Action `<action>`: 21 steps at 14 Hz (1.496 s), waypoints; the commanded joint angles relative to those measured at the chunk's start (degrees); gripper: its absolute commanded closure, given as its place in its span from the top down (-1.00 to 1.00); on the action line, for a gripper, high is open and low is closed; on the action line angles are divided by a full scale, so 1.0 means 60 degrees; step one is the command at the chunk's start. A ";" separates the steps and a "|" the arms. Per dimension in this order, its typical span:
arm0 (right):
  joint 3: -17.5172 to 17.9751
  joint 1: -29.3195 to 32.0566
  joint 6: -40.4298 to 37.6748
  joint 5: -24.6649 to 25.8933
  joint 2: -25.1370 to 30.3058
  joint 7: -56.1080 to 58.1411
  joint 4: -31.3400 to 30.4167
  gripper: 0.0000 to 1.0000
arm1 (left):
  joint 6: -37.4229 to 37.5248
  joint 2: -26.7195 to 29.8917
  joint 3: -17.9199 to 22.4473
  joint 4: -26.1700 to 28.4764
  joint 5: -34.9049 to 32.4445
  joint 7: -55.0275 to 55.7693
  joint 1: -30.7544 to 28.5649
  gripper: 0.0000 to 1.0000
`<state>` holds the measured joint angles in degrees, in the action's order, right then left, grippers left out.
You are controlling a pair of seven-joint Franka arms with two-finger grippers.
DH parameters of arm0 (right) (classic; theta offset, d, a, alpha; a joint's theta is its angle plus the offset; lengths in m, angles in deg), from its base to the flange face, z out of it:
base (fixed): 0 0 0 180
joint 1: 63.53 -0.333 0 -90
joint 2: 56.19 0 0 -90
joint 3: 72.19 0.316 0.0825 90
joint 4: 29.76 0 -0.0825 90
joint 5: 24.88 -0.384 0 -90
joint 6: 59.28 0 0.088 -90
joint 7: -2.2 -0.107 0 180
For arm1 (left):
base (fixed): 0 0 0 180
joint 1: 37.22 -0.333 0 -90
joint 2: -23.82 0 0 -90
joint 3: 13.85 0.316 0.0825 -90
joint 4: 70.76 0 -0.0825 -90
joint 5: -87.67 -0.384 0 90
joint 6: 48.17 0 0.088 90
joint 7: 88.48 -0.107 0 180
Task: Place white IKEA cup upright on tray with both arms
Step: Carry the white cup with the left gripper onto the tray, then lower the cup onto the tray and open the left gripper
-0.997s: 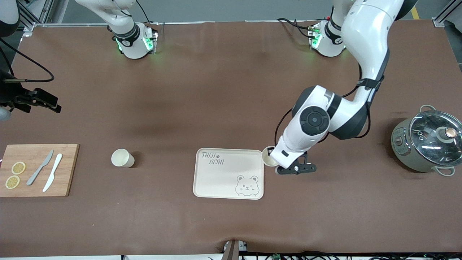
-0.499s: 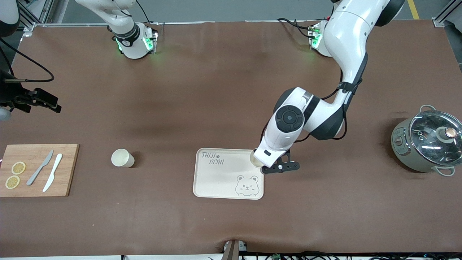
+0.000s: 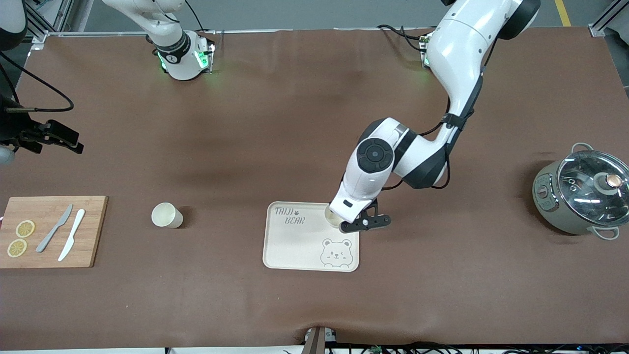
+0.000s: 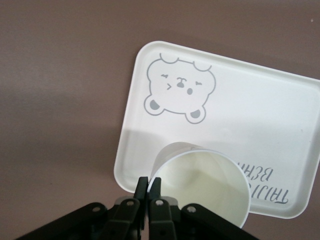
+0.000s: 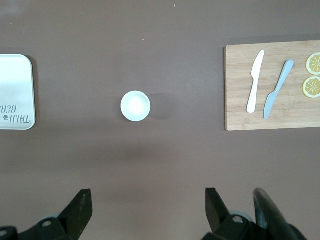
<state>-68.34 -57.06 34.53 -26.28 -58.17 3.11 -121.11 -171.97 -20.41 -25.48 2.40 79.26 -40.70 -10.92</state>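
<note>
- Left gripper (image 3: 344, 222) over the tray (image 3: 295, 246), at the corner toward the left arm's end of the table, up by the "TAIJI BEAR" lettering.
- Fingers (image 4: 148, 192) pinched tight on the rim of a white cup (image 4: 202, 182), held upright with the mouth open to the wrist camera. Cup (image 3: 332, 217) mostly tucked under the wrist from the front. Can't tell whether the base is touching the tray yet.
- Bear face (image 3: 336, 252) printed on the tray, nearer the front camera than the held cup, uncovered.
- Second white cup (image 3: 166, 215) standing upright on the bare table between tray and wooden cutting board (image 3: 49, 232), well apart from both. Same second cup (image 5: 135, 105) seen straight down from the right wrist.
- Right gripper (image 5: 145, 210) waiting high above the table near that second cup, spread wide, holding nothing.
- Cutting board loaded with a grey knife (image 3: 54, 228), a white knife (image 3: 71, 234) and two lemon slices (image 3: 20, 238).
- Grey-green pot (image 3: 580, 194) with a glass lid way over at the left arm's end, well clear of the tray.
- Nothing else crowding the tray.
- Surface: brown mat covering the table (image 3: 245, 123), a bit wrinkled, cables along the edges, grey floor past the bases.
</note>
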 commanded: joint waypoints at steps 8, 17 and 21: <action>0.0003 -0.0010 -0.0034 0.0013 -0.0050 0.0083 0.0078 1.00 | -0.1470 -0.0362 0.0123 0.0329 -0.0004 0.0415 0.0231 -1.00; 0.0003 -0.0010 -0.0063 0.0013 -0.0050 0.0083 0.0078 1.00 | -0.1970 -0.0523 0.0152 0.0989 -0.0399 0.0724 0.0509 -1.00; 0.0003 -0.0025 -0.0063 0.0013 -0.0050 0.0068 0.0078 1.00 | -0.1970 -0.0626 0.0152 0.1033 -0.0459 0.0724 0.0509 -1.00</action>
<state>-68.33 -57.06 34.49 -26.28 -58.18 3.11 -121.11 -182.97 -24.14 -25.41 7.91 78.17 -37.87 -8.56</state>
